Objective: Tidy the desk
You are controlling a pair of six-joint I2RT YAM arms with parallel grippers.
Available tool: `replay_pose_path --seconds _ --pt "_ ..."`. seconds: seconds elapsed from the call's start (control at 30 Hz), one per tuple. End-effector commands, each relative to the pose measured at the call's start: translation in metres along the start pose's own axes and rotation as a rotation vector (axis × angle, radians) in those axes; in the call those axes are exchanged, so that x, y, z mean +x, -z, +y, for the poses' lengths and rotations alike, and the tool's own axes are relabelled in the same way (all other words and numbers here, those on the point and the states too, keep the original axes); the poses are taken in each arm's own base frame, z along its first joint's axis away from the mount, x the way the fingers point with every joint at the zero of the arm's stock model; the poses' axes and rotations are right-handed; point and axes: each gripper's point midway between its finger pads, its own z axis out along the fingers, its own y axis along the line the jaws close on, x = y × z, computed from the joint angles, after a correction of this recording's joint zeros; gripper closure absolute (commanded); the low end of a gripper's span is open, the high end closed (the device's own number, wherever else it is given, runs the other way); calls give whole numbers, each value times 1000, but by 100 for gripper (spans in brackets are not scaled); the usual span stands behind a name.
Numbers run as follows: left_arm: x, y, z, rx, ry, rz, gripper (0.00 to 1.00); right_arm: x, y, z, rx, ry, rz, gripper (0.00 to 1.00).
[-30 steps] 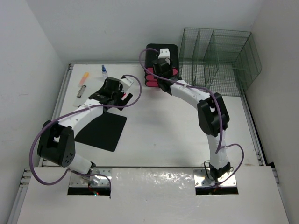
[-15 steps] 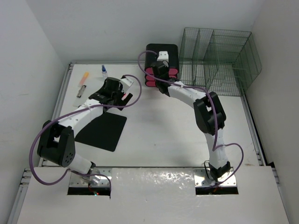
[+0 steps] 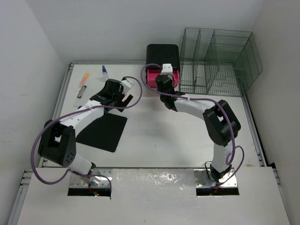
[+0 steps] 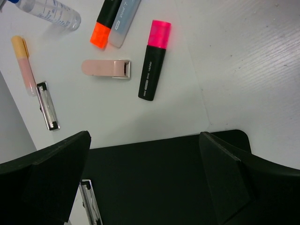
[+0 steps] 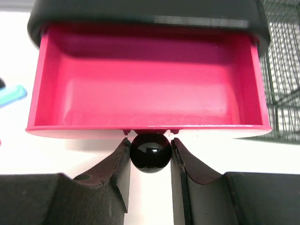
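Note:
The white desk (image 3: 159,136) holds a black drawer unit (image 3: 162,52) at the back. Its pink drawer (image 5: 145,89) stands pulled out and shows nothing inside. My right gripper (image 5: 150,146) is shut on the drawer's round black knob (image 5: 150,154); in the top view it (image 3: 164,77) sits just in front of the drawer. My left gripper (image 4: 144,140) is open and empty, hovering over the far edge of the black clipboard (image 4: 154,187). Beyond it lie a pink highlighter (image 4: 153,61), an orange highlighter (image 4: 104,26), a light blue pen (image 4: 124,21) and a small pink stapler (image 4: 105,68).
A green wire rack (image 3: 215,61) stands right of the drawer unit. A clear bottle (image 4: 51,10), a peach pen (image 4: 24,65) and a metal clip (image 4: 48,105) lie at the back left. The clipboard (image 3: 103,131) lies at front left. Metal rails edge the desk.
My right gripper has drawn back toward the near side with the knob, and the pink drawer has slid open. The left arm has barely moved.

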Motion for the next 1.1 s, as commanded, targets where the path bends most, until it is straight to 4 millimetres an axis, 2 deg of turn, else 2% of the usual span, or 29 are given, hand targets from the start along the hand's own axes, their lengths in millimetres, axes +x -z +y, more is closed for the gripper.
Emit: replay_pose_path --seconds 0.0,0.17,0.27,0.3,0.33,0.37,0.43,0.47,0.6,0.63,0.67,0.7,0.73,0.83,0.87,0.93,0.97,1.07 --pt "-7 -3 6 -35 13 -32 1 -7 22 -2 -16 -22 -21 100" --pt "-3 -7 6 -40 8 -23 0 5 41 0 -52 6 3 100" --pt "1 -11 7 -38 6 -11 0 10 45 2 -80 13 30 93" --pt "2 -13 7 -38 1 -5 0 12 47 4 -92 17 38 85" --pt "3 -15 9 -41 -1 -3 1 15 49 9 -128 29 51 58" --pt "2 -17 12 -45 3 -6 0 13 52 11 -149 34 56 48" --pt "4 -25 19 -44 8 9 1 10 57 14 -180 45 61 37" --pt "2 -32 21 -27 9 15 4 9 62 15 -205 55 71 30" --pt "-15 -47 23 8 -15 -13 13 -1 78 16 -266 82 64 27" --pt "-26 -49 25 14 -23 -35 15 1 84 19 -301 88 73 26" --pt "-25 -56 23 28 -43 -26 17 1 89 19 -320 92 75 25" --pt "-26 -59 21 39 -56 -21 24 -7 97 17 -339 91 57 25" --pt "-34 -61 24 48 -62 -32 26 -1 102 15 -349 101 70 25" --pt "-30 -77 18 96 -80 9 41 -1 115 8 -372 117 64 24" --pt "-36 -85 18 130 -70 2 47 -2 118 6 -370 124 58 24" --pt "-31 -90 11 191 -65 34 50 -3 123 -4 -348 130 45 24" --pt "-38 -95 3 244 -64 16 51 -4 125 -7 -340 131 37 23" --pt "-36 -105 -1 267 -72 36 51 -10 128 -18 -304 140 10 23"
